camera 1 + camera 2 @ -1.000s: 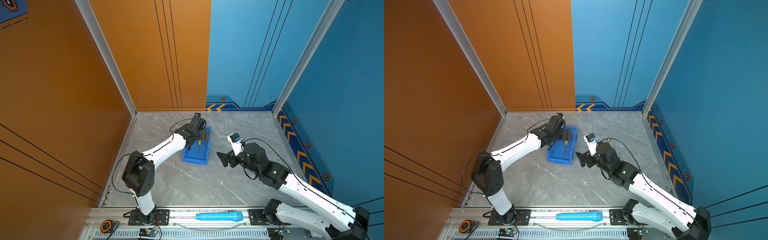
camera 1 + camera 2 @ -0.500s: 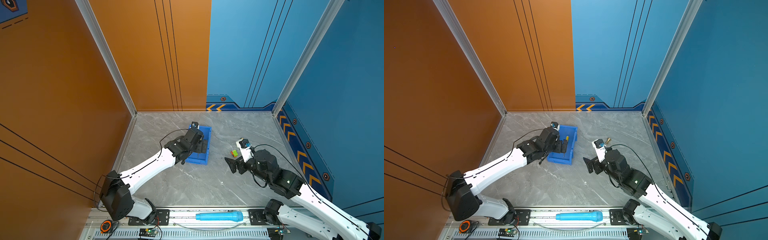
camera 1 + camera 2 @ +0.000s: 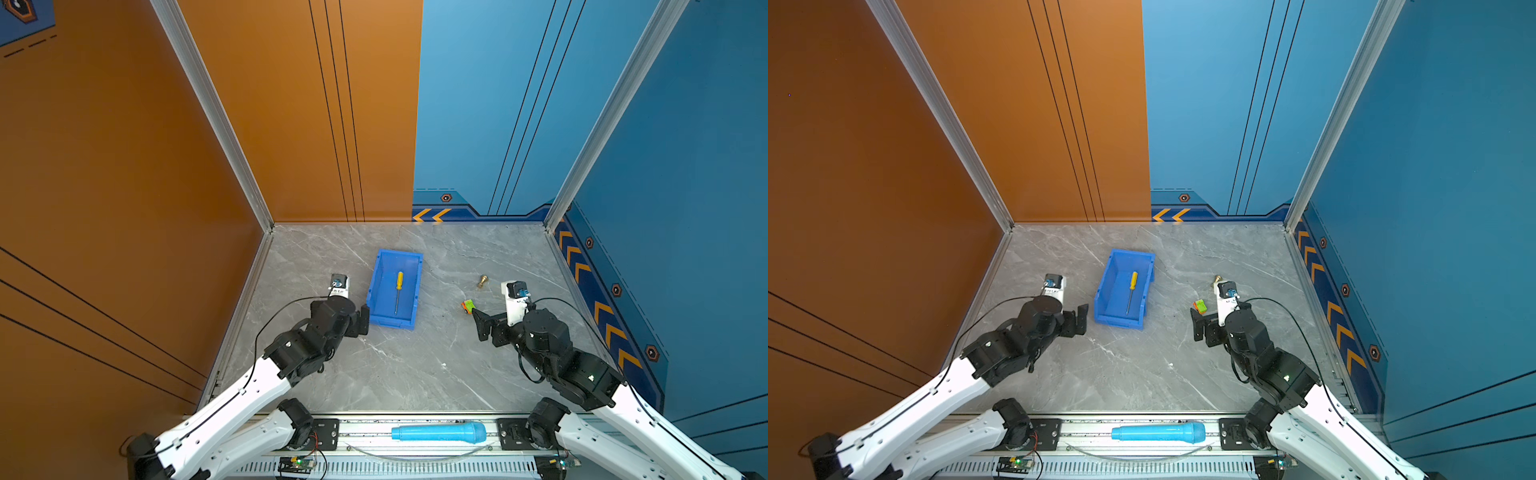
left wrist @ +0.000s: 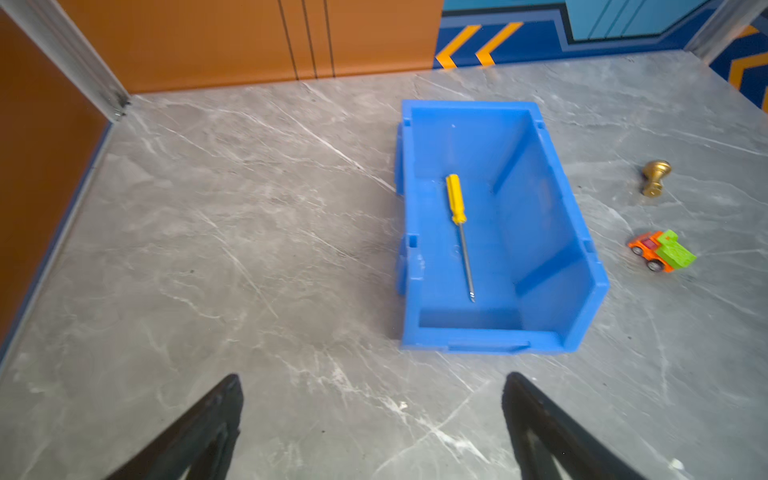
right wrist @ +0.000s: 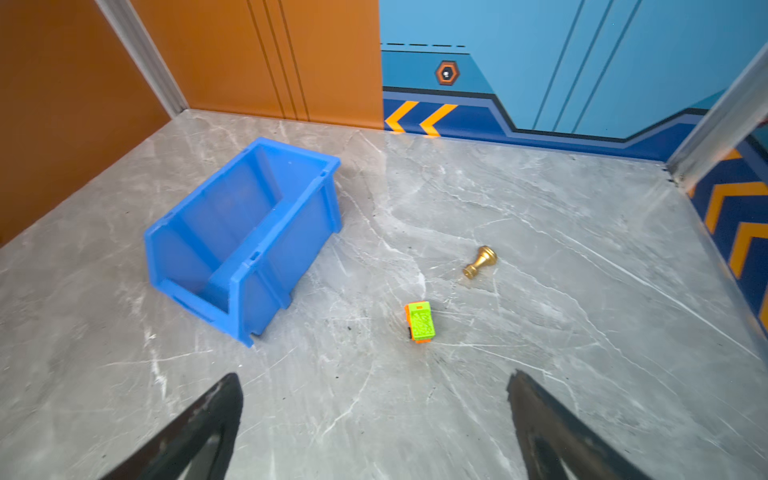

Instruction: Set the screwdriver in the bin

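screwdriver [image 4: 457,208] was found lying flat inside the bin [image 4: 540,216], just ahead of the left gripper [image 4: 372,380] | left gripper was held wide open, nothing between its fingers | right gripper [image 5: 374,376] was held open, empty, well apart from the bin

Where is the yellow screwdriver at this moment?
In both top views the screwdriver lies flat inside the blue bin, slightly left of the middle of the table, handle toward the back wall; the toy truck stands outside, to the bin's right.
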{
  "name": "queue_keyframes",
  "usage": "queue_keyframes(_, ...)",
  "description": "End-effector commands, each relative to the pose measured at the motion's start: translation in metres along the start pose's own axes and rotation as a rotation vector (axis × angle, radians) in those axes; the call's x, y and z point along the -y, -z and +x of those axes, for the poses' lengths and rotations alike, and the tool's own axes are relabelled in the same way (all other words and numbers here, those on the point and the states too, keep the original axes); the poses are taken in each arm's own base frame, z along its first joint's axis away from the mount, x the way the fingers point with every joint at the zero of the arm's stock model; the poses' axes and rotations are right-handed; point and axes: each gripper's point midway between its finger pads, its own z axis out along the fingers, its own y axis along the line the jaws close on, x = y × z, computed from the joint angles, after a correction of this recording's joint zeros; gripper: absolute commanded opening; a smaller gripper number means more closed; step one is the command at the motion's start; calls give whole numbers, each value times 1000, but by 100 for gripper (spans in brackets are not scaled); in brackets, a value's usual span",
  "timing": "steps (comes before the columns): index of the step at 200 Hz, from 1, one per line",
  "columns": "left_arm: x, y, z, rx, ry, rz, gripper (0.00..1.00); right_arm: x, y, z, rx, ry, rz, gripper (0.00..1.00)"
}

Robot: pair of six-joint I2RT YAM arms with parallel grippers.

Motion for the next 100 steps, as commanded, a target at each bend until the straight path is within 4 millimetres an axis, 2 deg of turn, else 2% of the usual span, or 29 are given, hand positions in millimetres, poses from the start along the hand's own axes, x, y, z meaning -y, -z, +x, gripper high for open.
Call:
queue_keyframes(1, -33, 4, 9, 58, -104, -106, 98, 39, -1, 11, -2, -38, 178, 100)
queue_keyframes(23, -61, 11, 10, 133, -75, -178, 98, 67, 1, 16, 18, -61, 298, 100)
queue_keyframes(40, -74, 14, 13, 158, -65, -211, 98, 87, 2, 24, 27, -86, 386, 100)
queue_keyframes(75, -103, 3, 28, 116, -56, -330, 98, 107, -13, 40, 37, -35, 453, 100)
queue_keyframes(100, -114, -11, 40, 102, -29, -348, 98, 118, -28, 53, 57, 14, 458, 100)
